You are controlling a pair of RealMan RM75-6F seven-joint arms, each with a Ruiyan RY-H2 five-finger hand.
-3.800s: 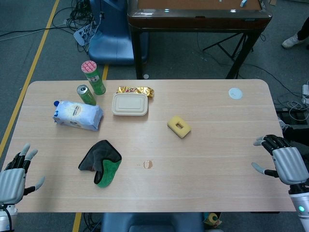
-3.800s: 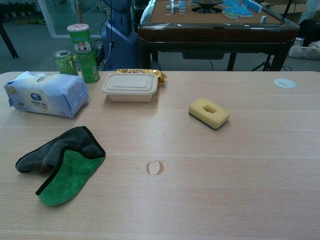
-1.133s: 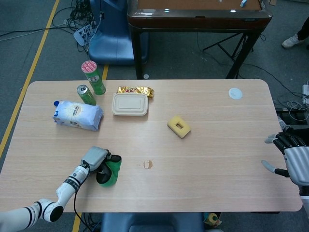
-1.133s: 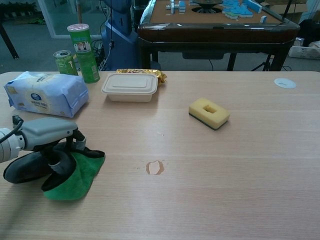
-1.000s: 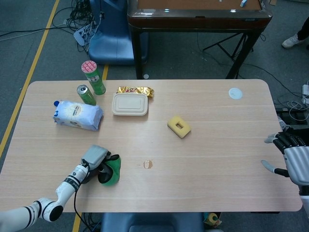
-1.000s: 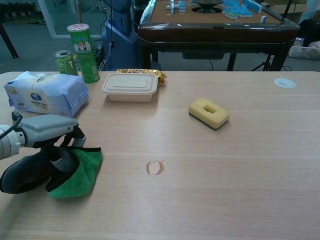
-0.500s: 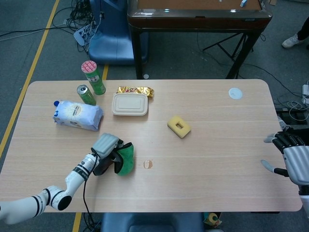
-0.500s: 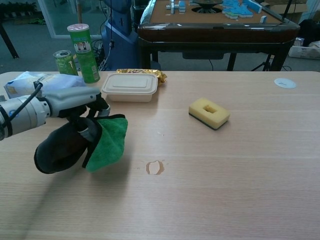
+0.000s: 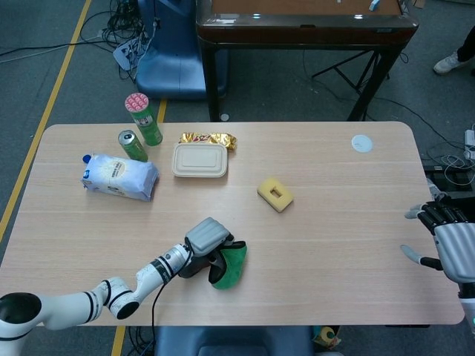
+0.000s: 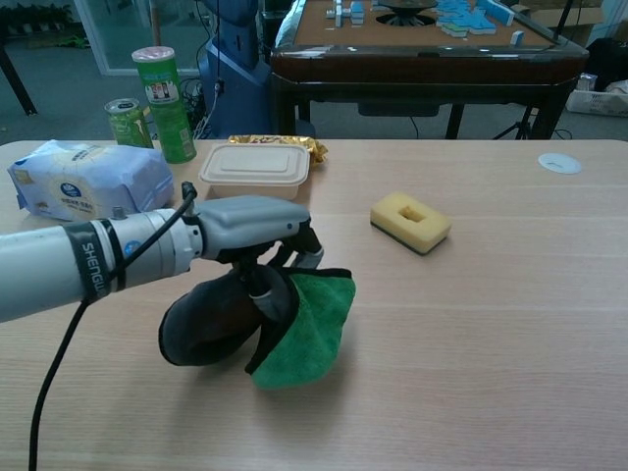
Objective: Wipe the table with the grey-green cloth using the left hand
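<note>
Left hand [image 10: 257, 228] grasping the cloth [image 10: 299, 329] on the counter [image 9: 334, 245].
Cloth lies near counter centre — at 7 o'clock from the sponge [image 9: 275, 194]; right hand [image 9: 444, 243] released, fingers spread.

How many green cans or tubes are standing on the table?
2: a tall green tube with a pink lid at the far left, and a shorter green can just beside it, nearer the camera. None looks hidden.
</note>
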